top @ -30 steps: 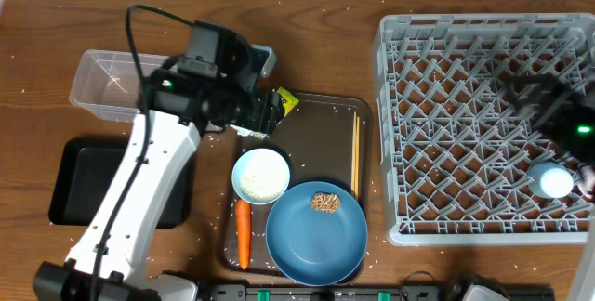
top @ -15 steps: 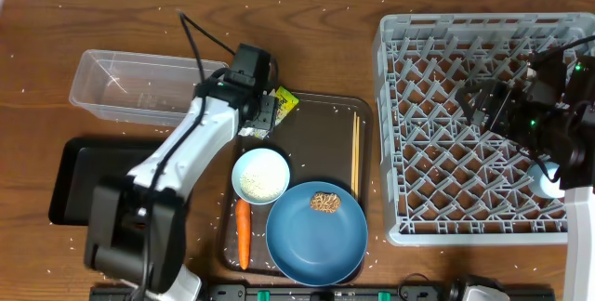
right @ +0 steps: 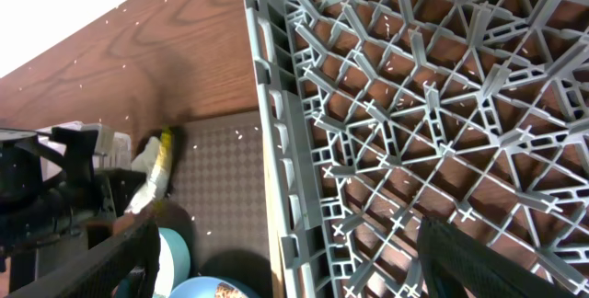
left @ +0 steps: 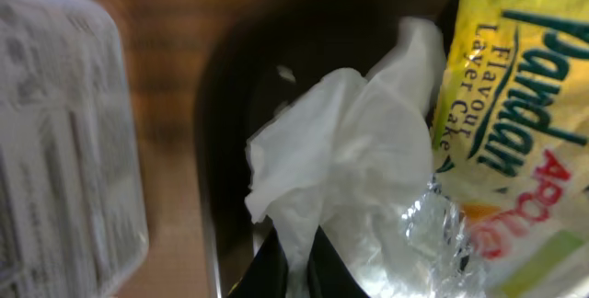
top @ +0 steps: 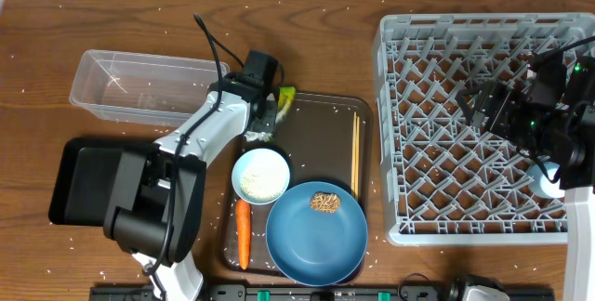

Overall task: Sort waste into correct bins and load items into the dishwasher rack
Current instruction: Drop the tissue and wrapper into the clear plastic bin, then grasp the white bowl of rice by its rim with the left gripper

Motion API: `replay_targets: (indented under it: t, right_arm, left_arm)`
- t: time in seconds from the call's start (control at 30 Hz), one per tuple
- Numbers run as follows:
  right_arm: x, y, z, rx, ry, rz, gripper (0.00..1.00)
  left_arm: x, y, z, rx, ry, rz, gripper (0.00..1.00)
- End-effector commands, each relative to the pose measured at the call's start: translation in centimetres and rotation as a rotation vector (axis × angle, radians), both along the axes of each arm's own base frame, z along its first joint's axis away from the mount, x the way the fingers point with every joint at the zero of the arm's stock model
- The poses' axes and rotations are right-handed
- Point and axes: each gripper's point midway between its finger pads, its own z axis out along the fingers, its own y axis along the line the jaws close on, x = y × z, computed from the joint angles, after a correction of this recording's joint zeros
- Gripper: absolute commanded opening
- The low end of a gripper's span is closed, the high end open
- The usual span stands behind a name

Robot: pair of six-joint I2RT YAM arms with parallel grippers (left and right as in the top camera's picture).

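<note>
A: Left gripper [left: 296,266], state?

B: Jaws closed, pinching a fold of the crumpled white paper [left: 340,151]. The yellow-green wrapper [left: 515,105] lies against the paper on one side. In the overhead view the bundle sits at the far left corner of the brown serving tray [top: 321,138]. Whether it is lifted off the tray surface, cannot tell.

A: Right gripper [right: 294,261]?

B: Jaws spread wide, nothing between them. It hangs over the grey dishwasher rack [top: 437,152], on its right half.

A: Bins?

B: Clear plastic tub [top: 121,87] is on the desk [top: 93,22], left of the serving tray and just beside the left arm. Black tray [top: 79,180] sits nearer the front, partly under that arm.

A: Rest of the serving tray?

B: White bowl [top: 260,176] at centre left, rice inside. Carrot [top: 243,234] lies lengthwise below the bowl. Large blue plate [top: 316,241] is at the front, overlapping the tray edge, with the brown food lump [top: 324,202] on it. Chopsticks [top: 355,152] lie side by side along the right edge.

A: Anything in the rack?

B: A light-blue cup [top: 555,182], near the front right, partly hidden by the right arm. Rice grains [top: 209,210] are scattered over the desk and the tray.
</note>
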Motion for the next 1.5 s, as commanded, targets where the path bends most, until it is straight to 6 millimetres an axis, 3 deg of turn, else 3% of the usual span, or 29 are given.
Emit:
replay_targets:
  t: [0.0, 0.1, 0.2, 0.3, 0.37, 0.53, 0.63, 0.97, 1.13, 1.17, 1.2, 1.23, 1.33, 1.47]
  right_arm:
    - [0.0, 0.3, 0.1, -0.004, 0.000, 0.010, 0.82]
    - [0.0, 0.3, 0.1, -0.004, 0.000, 0.010, 0.82]
    - [0.0, 0.3, 0.1, -0.004, -0.001, 0.010, 0.82]
    - [0.0, 0.3, 0.1, -0.004, 0.000, 0.010, 0.82]
    - [0.0, 0.3, 0.1, -0.004, 0.000, 0.010, 0.83]
    - [0.0, 0.4, 0.1, -0.003, 0.002, 0.010, 0.82]
    - [-0.2, 0.4, -0.1, -0.002, 0.012, 0.010, 0.83]
    - [-0.4, 0.4, -0.2, 0.000, 0.021, 0.010, 0.84]
    - [-0.4, 0.4, -0.2, 0.000, 0.023, 0.010, 0.84]
    - [-0.4, 0.4, -0.2, 0.000, 0.023, 0.010, 0.84]
    - [-0.4, 0.4, -0.2, 0.000, 0.023, 0.010, 0.85]
    - [-0.4, 0.4, -0.2, 0.000, 0.024, 0.010, 0.85]
    - [-0.6, 0.5, -0.4, -0.001, 0.033, 0.014, 0.85]
    - [-0.9, 0.5, -0.5, -0.010, 0.041, 0.027, 0.86]
  left_arm:
    - [0.5, -1.3, 4.1, -0.055, -0.066, -0.023, 0.06]
    - [0.5, -1.3, 8.8, -0.081, -0.156, -0.024, 0.06]
    - [0.8, 0.3, 13.1, -0.067, -0.279, 0.014, 0.06]
    - [1.1, 3.5, 15.9, 0.011, -0.372, 0.088, 0.06]
    - [1.7, 6.2, 16.4, 0.086, -0.403, 0.160, 0.07]
    - [3.0, 10.4, 14.2, 0.125, -0.365, 0.267, 0.06]
    - [2.9, 11.0, 13.0, 0.085, -0.320, 0.274, 0.06]
    - [3.0, 14.0, 12.7, 0.097, -0.311, 0.330, 0.06]
    - [3.1, 14.4, 10.4, 0.106, -0.254, 0.346, 0.08]
    - [3.4, 14.3, 9.8, 0.108, -0.246, 0.346, 0.22]
    - [3.6, 14.3, 9.4, 0.109, -0.241, 0.345, 0.48]
    - [3.7, 14.3, 9.1, 0.110, -0.239, 0.345, 0.58]
    - [4.2, 14.4, 9.2, 0.107, -0.257, 0.348, 0.60]
    - [4.5, 14.4, 11.7, 0.094, -0.311, 0.353, 0.65]
